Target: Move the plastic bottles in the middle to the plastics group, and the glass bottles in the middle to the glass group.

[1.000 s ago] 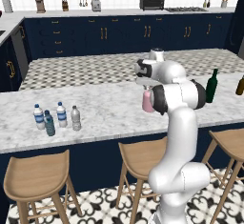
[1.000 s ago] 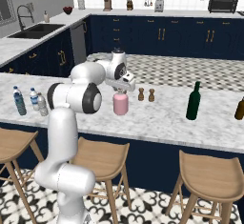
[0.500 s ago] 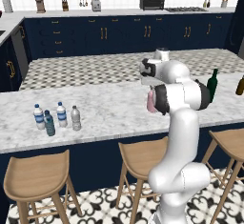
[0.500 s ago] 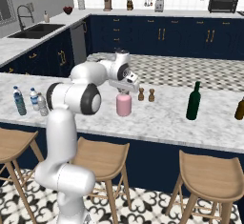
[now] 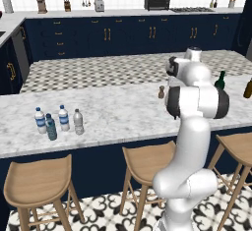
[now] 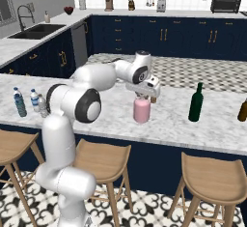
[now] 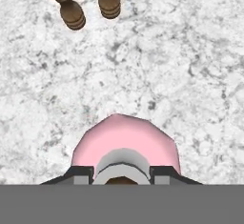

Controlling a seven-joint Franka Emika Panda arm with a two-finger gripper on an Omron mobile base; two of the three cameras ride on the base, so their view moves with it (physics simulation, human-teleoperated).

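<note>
Compared with a second ago, the gripper (image 6: 143, 95) is seen moved to the right with the pink bottle (image 6: 141, 110), and its jaws, closed on the neck then, are still clenched on that neck. The bottle itself is held in the gripper, upright, just in front of two small brown turned shakers (image 7: 71, 8).

In the hand view the pink bottle (image 7: 125, 144) is seen from above as a squat, rounded, opaque body with a pale grey collar, flanked by the dark fingertips (image 7: 78, 173). The counter (image 7: 167, 56) is white stone with grey veining.

To the right of the pink bottle a tall dark green wine bottle (image 6: 196, 102) stands well apart, and an amber-brown bottle (image 6: 242, 110) farther right. Far to its left, four small water bottles (image 5: 58, 123) are clustered, two with blue caps, one clear with a light cap and one teal-tinted.
</note>
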